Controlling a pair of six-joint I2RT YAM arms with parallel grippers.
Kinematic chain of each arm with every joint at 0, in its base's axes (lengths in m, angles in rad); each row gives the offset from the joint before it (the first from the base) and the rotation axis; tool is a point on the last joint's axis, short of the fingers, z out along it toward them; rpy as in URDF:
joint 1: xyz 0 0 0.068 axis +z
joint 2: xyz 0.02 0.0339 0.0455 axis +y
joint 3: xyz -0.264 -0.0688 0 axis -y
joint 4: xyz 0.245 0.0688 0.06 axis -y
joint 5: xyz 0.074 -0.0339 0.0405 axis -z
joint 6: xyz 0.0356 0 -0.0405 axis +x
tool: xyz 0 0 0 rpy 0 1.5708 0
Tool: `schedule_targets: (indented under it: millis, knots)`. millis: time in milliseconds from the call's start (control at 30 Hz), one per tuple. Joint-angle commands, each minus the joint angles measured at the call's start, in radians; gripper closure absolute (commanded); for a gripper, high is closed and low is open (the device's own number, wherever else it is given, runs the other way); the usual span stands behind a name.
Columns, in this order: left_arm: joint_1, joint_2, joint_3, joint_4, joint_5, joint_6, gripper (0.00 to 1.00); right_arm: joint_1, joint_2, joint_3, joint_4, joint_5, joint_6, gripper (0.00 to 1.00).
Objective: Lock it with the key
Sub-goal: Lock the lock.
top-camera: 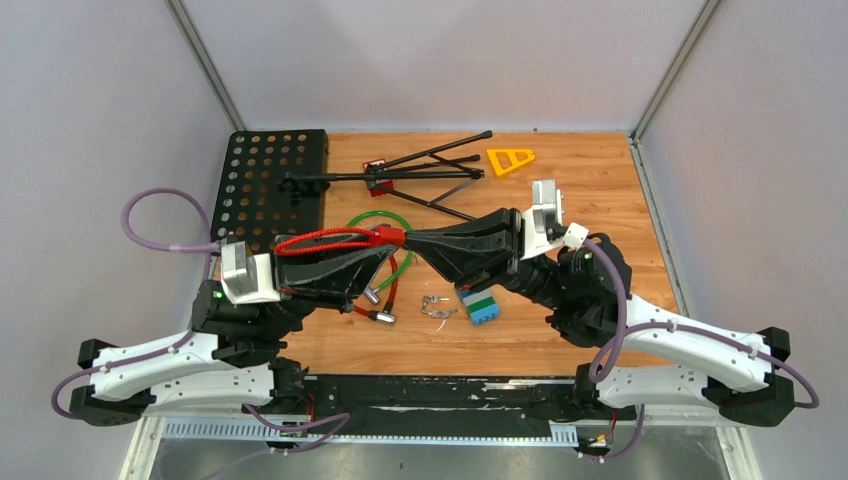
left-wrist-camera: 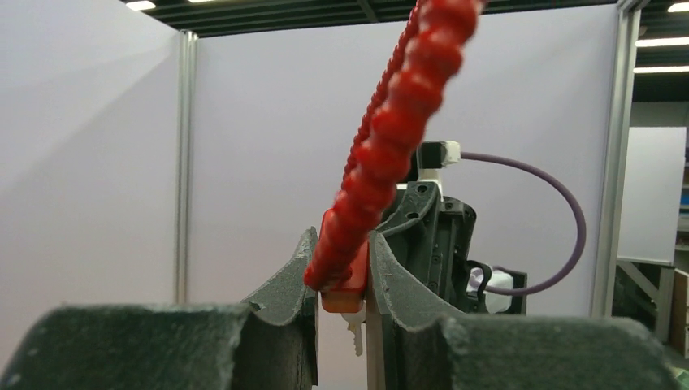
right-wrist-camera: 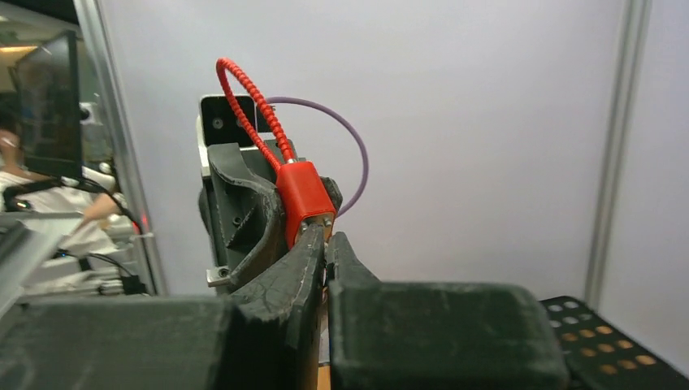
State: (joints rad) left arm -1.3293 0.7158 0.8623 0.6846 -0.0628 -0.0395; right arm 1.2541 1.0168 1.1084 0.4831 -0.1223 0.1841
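Over wooden worktop [top-camera: 600, 200] my left pincer [left-wrist-camera: 343, 280] clamped red ribbed-cable lock [right-wrist-camera: 305, 195], right pincer [right-wrist-camera: 327, 248] pressed together beneath; twisting might've slipped it.

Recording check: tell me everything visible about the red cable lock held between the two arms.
The red cable lock has a boxy, plastic-looking red body and a ribbed red cable looping out and back. It is held above the wooden table. The left gripper clamps the body from both sides. The right gripper is shut at the body's end; what it pinches cannot be seen.
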Motion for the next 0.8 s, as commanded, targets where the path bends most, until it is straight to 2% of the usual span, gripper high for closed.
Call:
schedule_targets:
  millis: [0, 167, 567, 600, 700, 767]
  knots:
    - [0.010, 0.008, -0.009, 0.061, -0.161, -0.035, 1.00, 0.069, -0.015, 0.006, -0.014, -0.039, -0.268, 1.00]
    - [0.010, 0.004, -0.003, 0.047, -0.179, -0.041, 1.00, 0.150, -0.015, -0.005, -0.010, 0.015, -0.429, 1.00]
    - [0.010, -0.014, 0.005, 0.012, -0.173, -0.051, 1.00, 0.272, -0.028, -0.007, -0.039, 0.197, -0.675, 0.99]
    - [0.010, -0.018, 0.004, 0.012, -0.171, -0.050, 1.00, 0.274, -0.034, -0.012, -0.035, 0.212, -0.671, 0.95]
    - [0.009, -0.031, -0.003, 0.015, -0.156, -0.044, 1.00, 0.275, -0.068, -0.041, -0.009, 0.229, -0.646, 0.72]
    - [0.010, -0.038, -0.004, 0.015, -0.140, -0.039, 1.00, 0.275, -0.096, -0.063, 0.000, 0.227, -0.633, 0.62]
